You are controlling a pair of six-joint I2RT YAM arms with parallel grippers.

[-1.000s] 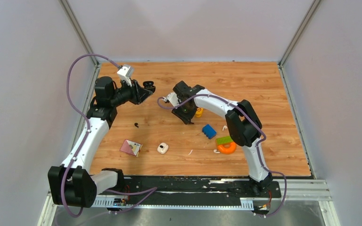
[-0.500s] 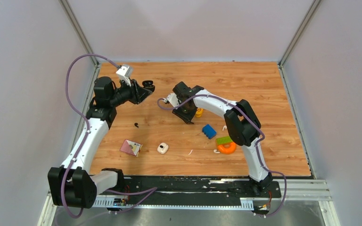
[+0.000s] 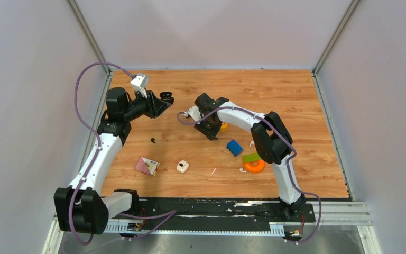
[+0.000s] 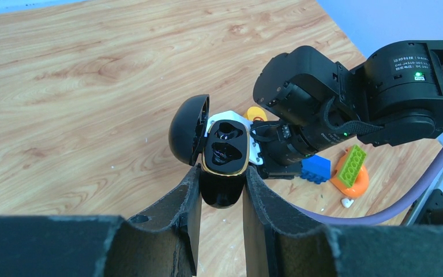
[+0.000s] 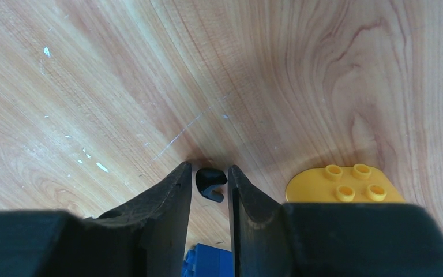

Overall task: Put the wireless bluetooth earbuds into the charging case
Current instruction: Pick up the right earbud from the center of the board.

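My left gripper (image 3: 162, 102) is raised over the back left of the table. It is shut on a black pebble-shaped charging case (image 4: 225, 151) whose lid is open to the left, with its dark wells showing. My right gripper (image 5: 209, 171) points down at the table in the middle (image 3: 209, 132). Its fingers are closed narrowly around a tiny black earbud (image 5: 210, 183) lying on the wood. A second black earbud (image 3: 153, 140) lies loose on the table left of centre. White earbuds lie by the blue brick (image 3: 252, 143) and by the orange ring (image 3: 241, 170).
A white charging case (image 3: 182, 166) sits near the front centre. A pink and yellow block (image 3: 146, 165) lies to its left. A yellow brick (image 5: 346, 183) is right beside my right gripper. A blue brick (image 3: 234, 147), a green brick (image 3: 251, 157) and an orange ring (image 3: 254, 166) lie right of centre.
Almost nothing has moved. My right arm has shifted very slightly at the same spot, and my left arm holds the open case still.
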